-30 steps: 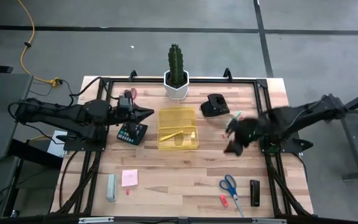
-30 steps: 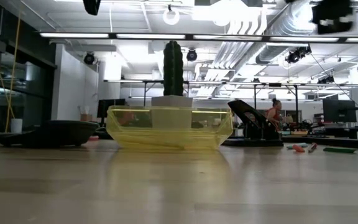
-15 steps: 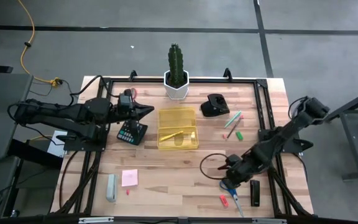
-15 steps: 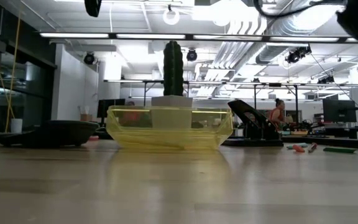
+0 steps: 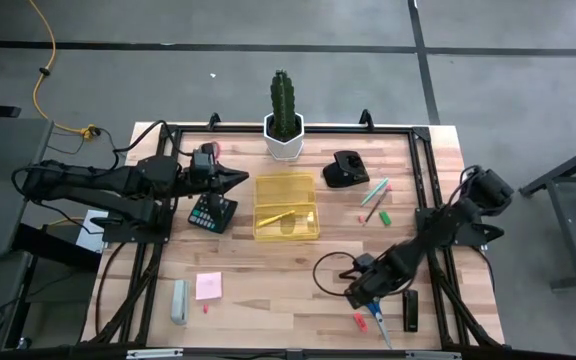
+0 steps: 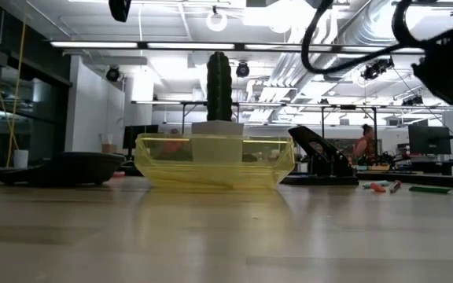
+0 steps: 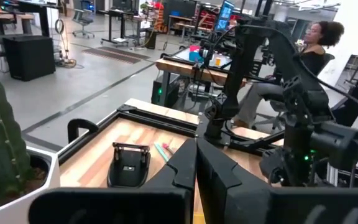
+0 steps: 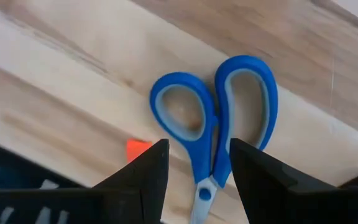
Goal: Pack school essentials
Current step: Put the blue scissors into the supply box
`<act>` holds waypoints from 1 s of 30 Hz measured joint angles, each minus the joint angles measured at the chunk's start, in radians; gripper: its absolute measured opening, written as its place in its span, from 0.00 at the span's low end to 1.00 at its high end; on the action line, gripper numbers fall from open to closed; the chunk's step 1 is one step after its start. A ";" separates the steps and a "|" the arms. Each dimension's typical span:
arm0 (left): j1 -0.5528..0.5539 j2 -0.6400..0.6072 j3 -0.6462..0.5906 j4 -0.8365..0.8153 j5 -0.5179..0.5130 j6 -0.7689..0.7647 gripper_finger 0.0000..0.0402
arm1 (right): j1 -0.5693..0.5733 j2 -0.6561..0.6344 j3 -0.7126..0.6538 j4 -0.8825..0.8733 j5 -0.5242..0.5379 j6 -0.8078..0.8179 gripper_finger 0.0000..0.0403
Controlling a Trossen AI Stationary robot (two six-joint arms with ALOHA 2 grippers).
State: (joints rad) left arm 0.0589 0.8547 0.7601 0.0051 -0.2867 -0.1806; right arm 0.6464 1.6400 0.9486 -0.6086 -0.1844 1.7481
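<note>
The blue-handled scissors (image 8: pixel 213 118) lie flat on the table near its near right corner. In the high view their blades (image 5: pixel 380 326) and part of the blue handles show past my arm. My right gripper (image 8: pixel 199 177) (image 5: pixel 361 293) is open and low over them, pointing down, one finger on each side of the handles just below the loops. I see no touch. A thin yellow pencil (image 5: pixel 280 216) lies in the yellow tray (image 5: pixel 286 186). The pink sticky-note pad (image 5: pixel 208 286) lies near the near left. My left gripper (image 5: pixel 240 180) (image 7: pixel 196 163) is shut, hovering left of the tray.
A red piece (image 5: pixel 360 321) (image 8: pixel 138 148) and a black bar (image 5: pixel 410 310) lie beside the scissors. Green and red pens (image 5: pixel 376 192), a green piece (image 5: pixel 384 215) and a black hole punch lie right of the tray. Calculator (image 5: pixel 211 213), cactus (image 5: pixel 283 115), grey-white item (image 5: pixel 179 300).
My right arm has swung from the pens at the table's right toward the near edge. Its gripper has come down over the blue scissors, moving fast at first and then settling there. The scissors have stayed in place.
</note>
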 joint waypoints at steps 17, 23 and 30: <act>0.000 0.000 0.000 0.000 0.000 -0.018 0.00 | -0.001 0.126 0.006 -0.001 0.003 -0.002 0.49; 0.000 0.000 0.000 0.000 -0.001 -0.018 0.00 | 0.000 0.141 0.006 -0.033 0.019 0.021 0.46; 0.000 0.000 0.000 -0.001 -0.013 -0.017 0.00 | 0.002 0.143 0.007 -0.089 0.047 0.016 0.27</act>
State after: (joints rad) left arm 0.0589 0.8547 0.7601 0.0040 -0.2993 -0.1981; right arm 0.6479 1.7832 0.9554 -0.6977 -0.1378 1.7644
